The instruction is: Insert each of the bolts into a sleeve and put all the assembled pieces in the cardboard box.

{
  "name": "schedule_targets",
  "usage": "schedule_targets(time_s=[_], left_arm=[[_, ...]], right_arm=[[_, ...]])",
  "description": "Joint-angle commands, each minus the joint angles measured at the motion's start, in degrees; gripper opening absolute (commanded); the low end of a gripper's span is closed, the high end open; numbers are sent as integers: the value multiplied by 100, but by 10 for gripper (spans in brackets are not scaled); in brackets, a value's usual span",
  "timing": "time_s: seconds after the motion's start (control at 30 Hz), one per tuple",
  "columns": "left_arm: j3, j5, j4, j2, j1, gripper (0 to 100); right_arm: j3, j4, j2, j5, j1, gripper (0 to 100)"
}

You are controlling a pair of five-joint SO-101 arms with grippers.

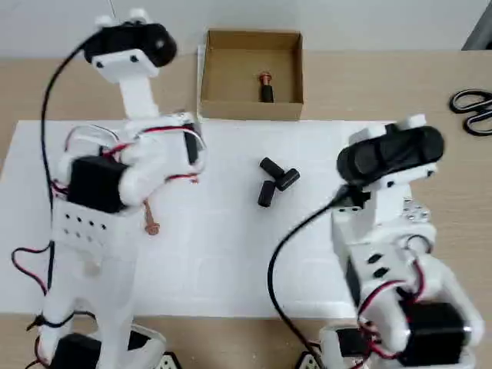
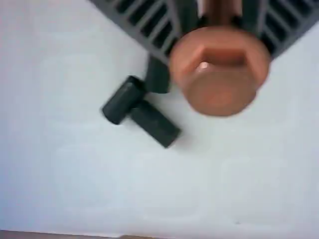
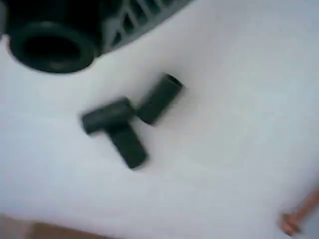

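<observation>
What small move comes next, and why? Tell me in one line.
Probably swing the left hand toward the right hand: the left grips a copper bolt, the right a black sleeve with its bore open, and they hang apart.

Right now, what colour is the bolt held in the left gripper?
Copper-coloured; the bolt shows best in the left wrist view.

Smooth coppery metal bolt [image 2: 219, 74], matt black sleeve [image 3: 55, 65], brown cardboard box [image 1: 250, 110], white paper sheet [image 1: 231, 254].
</observation>
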Motion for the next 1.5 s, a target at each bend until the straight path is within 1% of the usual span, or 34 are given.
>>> schedule_targets(time_s=[0.0,0.1,0.2,0.27,0.43,0.57,0.63,0.77,0.83,0.93,1.0,1.13,1.27,1.47], left_arm=[[462,273,-809,-343,334,6],[848,325,-1284,-563,527,6],[1130,308,-1618,-835,580,6],[1376,264,-1890,-1055,536,6],[2589,-158,-3130,-1688,457,6],[3468,-440,-4149,-2523,501,6],[3899,-545,-4448,-2848,598,6],[4558,-519,-4519,-3156,879,6],[4743,-378,-4519,-3226,993,6],[4884,-97,-4527,-3270,1160,6],[4919,-70,-4527,-3270,1275,6],[4919,-62,-4536,-3262,1459,6],[4963,-62,-4545,-3235,1547,6],[5332,-62,-4923,-3262,1556,6]], right_arm=[[1275,-1279,-497,-193,-435,46],[2312,-2343,-954,-211,-699,46],[3051,-3011,-1499,-211,-822,46],[3473,-3301,-1807,-211,-840,46],[4527,-3837,-2440,-220,-892,46],[5204,-4163,-2879,-220,-1288,46],[5477,-4347,-3090,-220,-1534,46],[5811,-4435,-3398,-220,-1736,46],[5960,-4435,-3512,-229,-1789,46],[6145,-4435,-3626,-545,-1930,46],[6171,-4435,-3644,-686,-1982,46],[6163,-4435,-3635,-695,-1982,46],[6163,-4435,-3635,-703,-2000,46],[6163,-4444,-3618,-703,-2193,46]])
